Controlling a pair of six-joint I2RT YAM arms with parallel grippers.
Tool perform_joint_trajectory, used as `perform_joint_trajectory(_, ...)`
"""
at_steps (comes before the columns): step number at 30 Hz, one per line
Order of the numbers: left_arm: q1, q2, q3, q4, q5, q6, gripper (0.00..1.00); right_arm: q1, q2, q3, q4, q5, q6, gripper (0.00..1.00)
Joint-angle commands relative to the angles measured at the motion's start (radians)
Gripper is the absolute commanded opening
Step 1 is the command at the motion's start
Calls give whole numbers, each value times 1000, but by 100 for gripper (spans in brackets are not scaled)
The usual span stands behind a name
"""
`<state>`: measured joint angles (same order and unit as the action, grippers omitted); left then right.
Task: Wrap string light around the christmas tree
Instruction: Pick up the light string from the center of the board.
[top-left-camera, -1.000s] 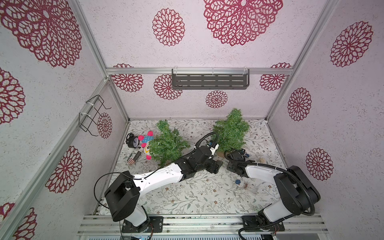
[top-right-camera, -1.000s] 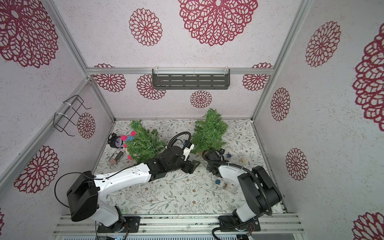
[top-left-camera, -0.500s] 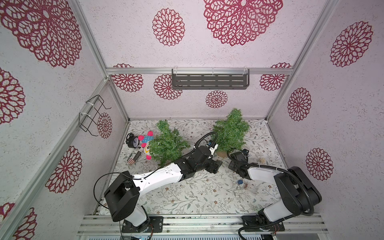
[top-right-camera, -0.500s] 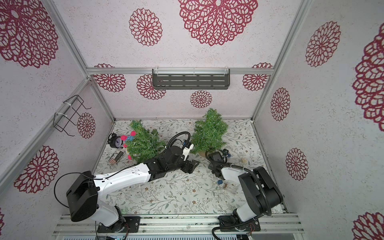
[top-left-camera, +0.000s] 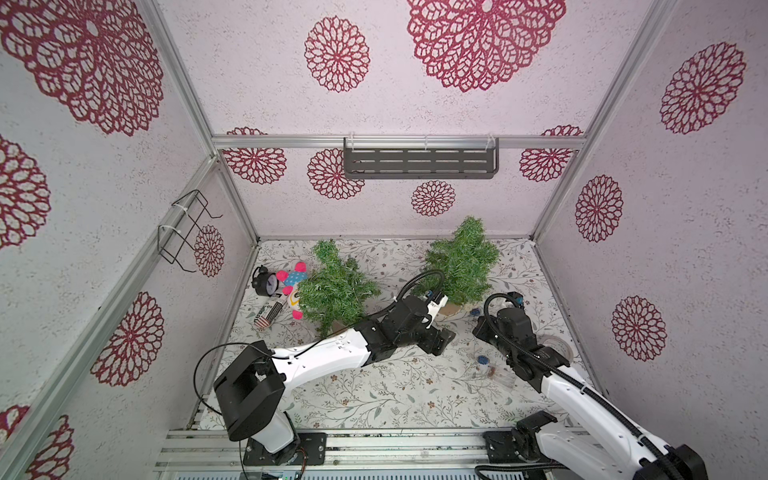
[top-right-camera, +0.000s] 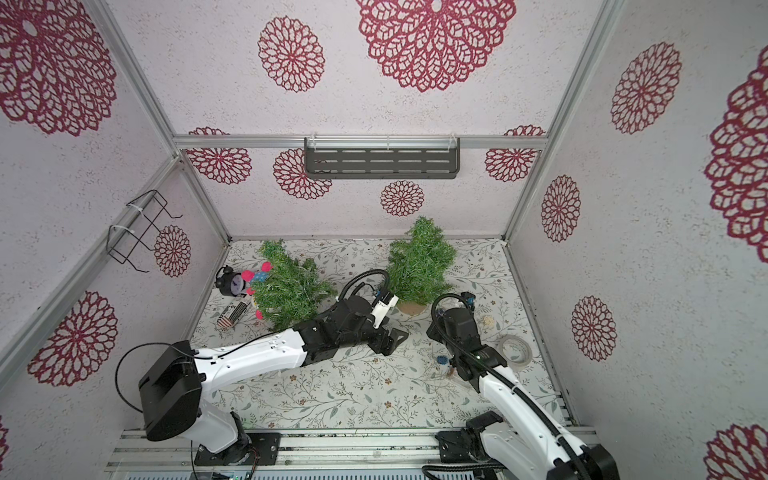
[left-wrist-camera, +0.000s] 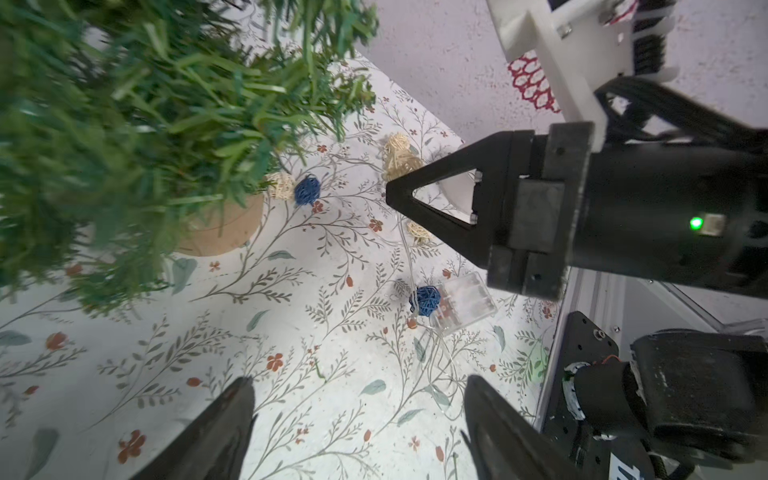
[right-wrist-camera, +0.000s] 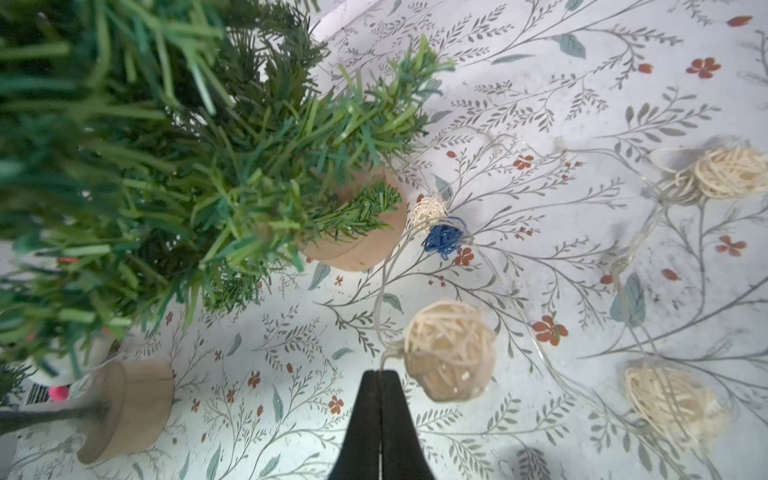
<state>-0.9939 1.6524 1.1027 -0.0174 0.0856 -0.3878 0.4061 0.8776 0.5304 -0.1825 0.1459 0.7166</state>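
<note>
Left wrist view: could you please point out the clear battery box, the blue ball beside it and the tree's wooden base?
clear battery box (left-wrist-camera: 467, 305), left wrist view, middle of its top face.
blue ball (left-wrist-camera: 424, 300), left wrist view, centre of the ball.
wooden base (left-wrist-camera: 228, 232), left wrist view, its bare side.

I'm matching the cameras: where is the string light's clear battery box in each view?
Top view: battery box, low right, partly under the right arm.
Top view: same place.
Left wrist: beside a blue ball.
Right wrist: not in it.
Shared landmark: the right-hand tree's wooden base.
</note>
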Motion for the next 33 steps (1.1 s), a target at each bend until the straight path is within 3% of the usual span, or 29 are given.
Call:
perform_joint_trajectory(1, -6, 71, 44, 62, 61, -30, 82, -6, -62, 41, -85, -25, -12, 0)
perform_joint_trajectory(13, -53, 236, 162, 195, 190, -66, 81, -5, -150, 162, -158, -70, 55, 0)
perform_joint_trajectory(19, -57, 285, 232, 199, 187, -46, 72, -4, -154, 190, -166, -89, 77, 0)
perform_joint_trajectory(22, -56, 302, 271, 189, 178, -43, 61, -5, -154, 201, -160, -98, 84, 0)
perform_joint_trajectory(25, -57, 337, 290, 189, 192, -54, 41, -6, -146, 202, -152, -100, 82, 0)
perform_joint_trajectory(31, -51, 210, 242, 135, 186, -56, 2, -23, -160, 182, -124, -127, 28, 0)
perform_joint_trajectory(33, -45, 167, 233, 95, 196, -61, 0, -32, -174, 179, -115, -161, -9, 2)
